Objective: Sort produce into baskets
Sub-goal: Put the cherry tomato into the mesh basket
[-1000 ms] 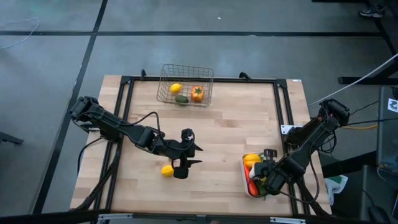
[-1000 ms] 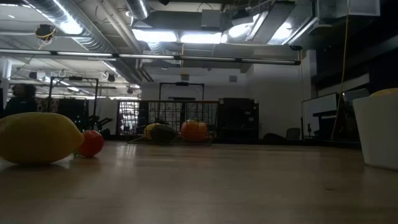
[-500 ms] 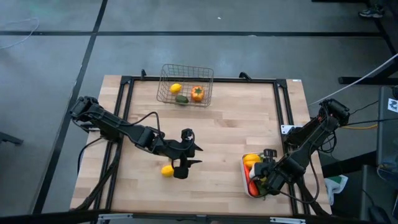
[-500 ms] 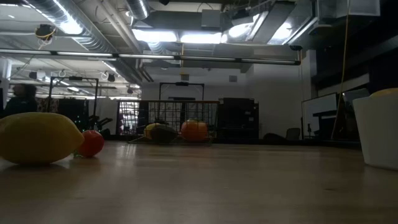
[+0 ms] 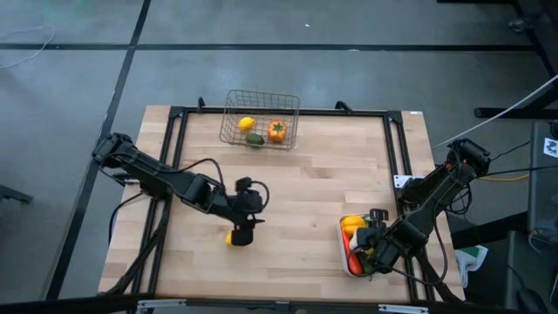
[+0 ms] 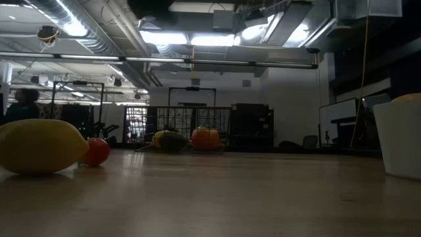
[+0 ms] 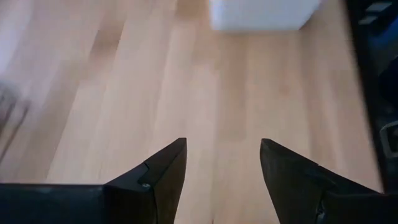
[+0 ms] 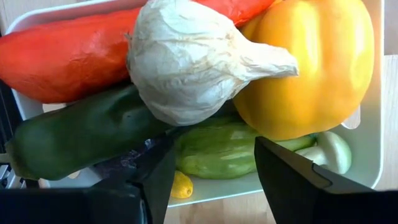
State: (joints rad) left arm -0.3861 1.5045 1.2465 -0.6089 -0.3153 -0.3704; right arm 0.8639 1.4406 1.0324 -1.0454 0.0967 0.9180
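No readable labels. My left claw (image 5: 243,235) is parted, holding nothing, high over the worktop (image 5: 305,183) right by a loose lemon (image 5: 232,237). My right claw (image 8: 211,165) is spread, empty, over the white tray (image 8: 373,124) holding garlic (image 8: 193,62), yellow pepper (image 8: 317,62), long red pepper, cucumbers (image 8: 224,149). Wire basket (image 5: 259,119) at the far edge holds lemon, orange pepper.

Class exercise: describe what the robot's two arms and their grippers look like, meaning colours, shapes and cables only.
Both arms are dark, jointed segments with black cables trailing at their bases. The left gripper and right gripper each end in two dark, wedge-shaped fingers with angular tips.
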